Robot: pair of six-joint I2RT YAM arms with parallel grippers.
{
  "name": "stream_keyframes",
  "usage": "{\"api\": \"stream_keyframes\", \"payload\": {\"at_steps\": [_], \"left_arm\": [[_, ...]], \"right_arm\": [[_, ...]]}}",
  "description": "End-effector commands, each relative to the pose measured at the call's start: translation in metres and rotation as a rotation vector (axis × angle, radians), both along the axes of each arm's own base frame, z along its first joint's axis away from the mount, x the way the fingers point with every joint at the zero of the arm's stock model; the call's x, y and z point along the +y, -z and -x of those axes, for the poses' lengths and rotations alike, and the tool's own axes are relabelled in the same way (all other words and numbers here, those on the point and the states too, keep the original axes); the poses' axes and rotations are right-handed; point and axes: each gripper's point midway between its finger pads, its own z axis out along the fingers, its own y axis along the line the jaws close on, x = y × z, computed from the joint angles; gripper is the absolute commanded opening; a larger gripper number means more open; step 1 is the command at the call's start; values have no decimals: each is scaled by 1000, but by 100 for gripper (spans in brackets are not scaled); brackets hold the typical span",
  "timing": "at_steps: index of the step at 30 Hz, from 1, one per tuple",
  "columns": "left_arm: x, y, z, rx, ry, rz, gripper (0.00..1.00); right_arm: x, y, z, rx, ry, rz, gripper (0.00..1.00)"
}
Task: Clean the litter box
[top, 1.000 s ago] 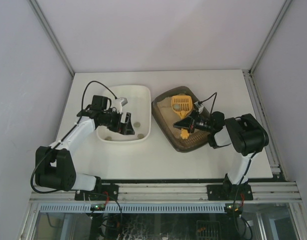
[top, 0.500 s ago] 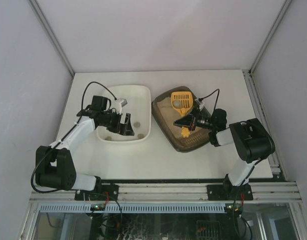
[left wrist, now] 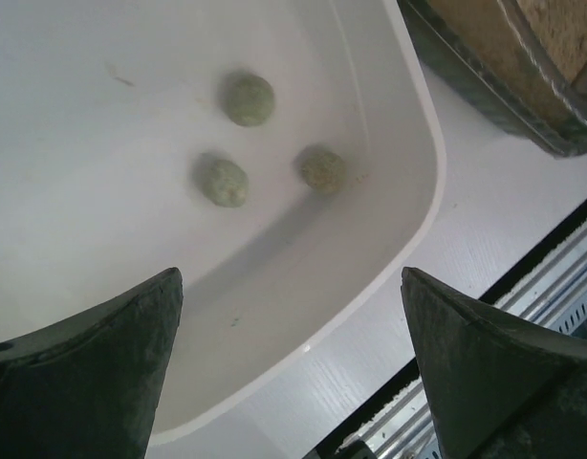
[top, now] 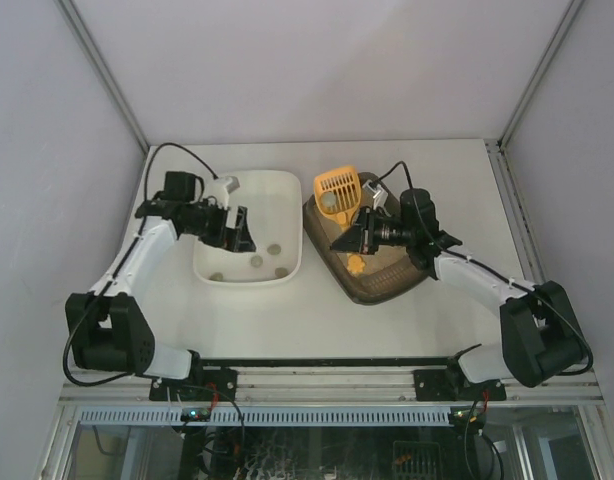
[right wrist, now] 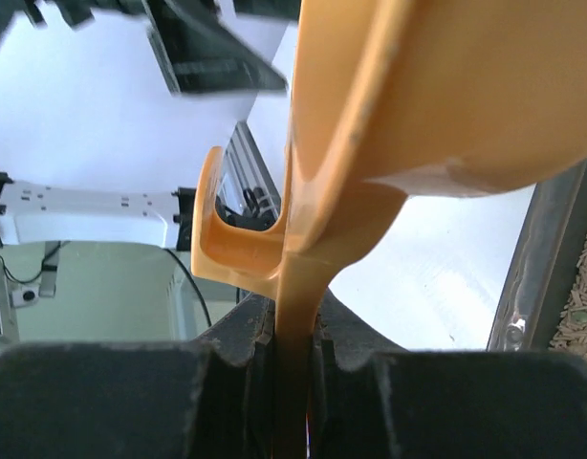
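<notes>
The litter box (top: 375, 292) is a dark tray with sandy litter, right of centre; its wall shows in the left wrist view (left wrist: 504, 72). My right gripper (top: 353, 240) is shut on the handle of a yellow slotted scoop (top: 339, 186). The scoop is raised over the box's far left corner with a grey clump (top: 330, 199) in its head. In the right wrist view the scoop (right wrist: 418, 96) fills the top and its handle sits pinched between the fingers (right wrist: 227, 354). My left gripper (top: 238, 230) (left wrist: 291, 277) hangs open over the white tub, holding nothing.
The white tub (top: 284, 183) (left wrist: 131, 115) stands just left of the litter box, with four grey-green clumps (left wrist: 248, 98) on its floor. Walls enclose the table on three sides. A metal rail (top: 387, 381) runs along the near edge.
My right arm has lifted the scoop out of the litter and swung it left and farther away, toward the tub. The left gripper has drawn back to the left, still open.
</notes>
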Motion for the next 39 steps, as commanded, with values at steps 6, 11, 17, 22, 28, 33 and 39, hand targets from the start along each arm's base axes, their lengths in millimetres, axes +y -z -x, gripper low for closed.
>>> {"api": "stream_keyframes", "payload": {"at_steps": [6, 11, 17, 22, 28, 33, 39], "left_arm": [[74, -75, -32, -198, -192, 36, 100], [95, -62, -23, -173, -285, 28, 99], [137, -60, -14, -222, -493, -96, 100], [157, -60, -5, -226, -612, -181, 100], [158, -55, 4, -225, -646, -183, 100], [158, -60, 8, -244, -649, -193, 100], [140, -77, 5, -309, -598, -127, 98]], "right_arm": [[31, -25, 27, -147, -192, -71, 0], [57, 9, -6, -98, -123, 193, 0], [90, 59, -17, -163, -94, 745, 0], [92, 65, -30, -338, 22, 1149, 0], [98, 59, -34, -448, 89, 1322, 0], [98, 42, -41, -494, 146, 1311, 0], [87, -3, -51, -522, 263, 1238, 0]]}}
